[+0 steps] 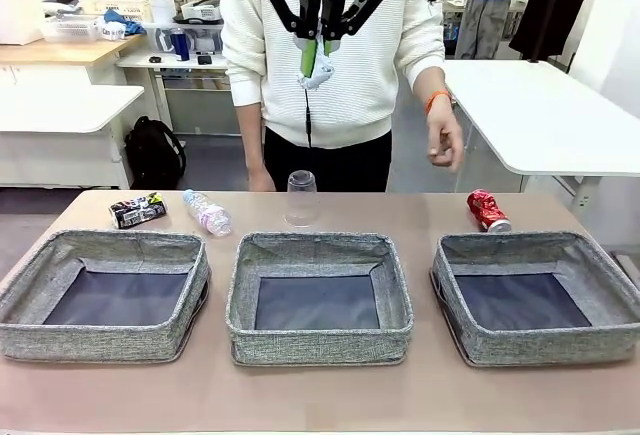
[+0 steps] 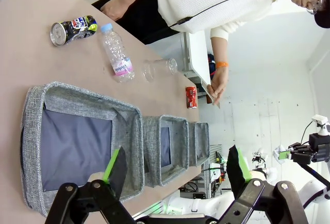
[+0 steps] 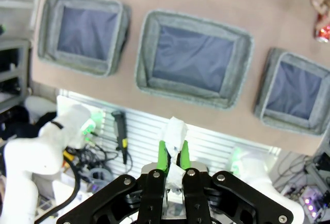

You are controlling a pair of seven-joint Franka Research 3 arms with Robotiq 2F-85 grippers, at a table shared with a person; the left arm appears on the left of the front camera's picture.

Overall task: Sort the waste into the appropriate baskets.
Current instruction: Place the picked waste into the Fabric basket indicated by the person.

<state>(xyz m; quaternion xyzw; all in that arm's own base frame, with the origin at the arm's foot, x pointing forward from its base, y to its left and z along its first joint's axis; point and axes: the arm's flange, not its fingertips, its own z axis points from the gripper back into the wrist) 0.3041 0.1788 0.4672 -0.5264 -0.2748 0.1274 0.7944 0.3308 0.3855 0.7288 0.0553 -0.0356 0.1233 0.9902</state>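
Note:
High over the table's near side, my right gripper [image 1: 316, 55] is shut on a crumpled white paper ball [image 1: 318, 76]. In the right wrist view the paper ball [image 3: 174, 130] sits between the green pads of that gripper [image 3: 174, 148], high above the three grey baskets. A crushed black can [image 1: 137, 210], a clear bottle [image 1: 207, 212], an upside-down clear cup [image 1: 301, 198] and a crushed red can [image 1: 488, 211] lie along the far side. In the left wrist view my left gripper [image 2: 175, 167] stands open and holds nothing, beside the nearest basket [image 2: 82, 92].
Three baskets stand in a row near the front: left [image 1: 110, 245], middle [image 1: 315, 245], right [image 1: 520, 243], all with bare dark bottoms. A person stands at the far edge, one hand [image 1: 445, 140] hanging above the red can.

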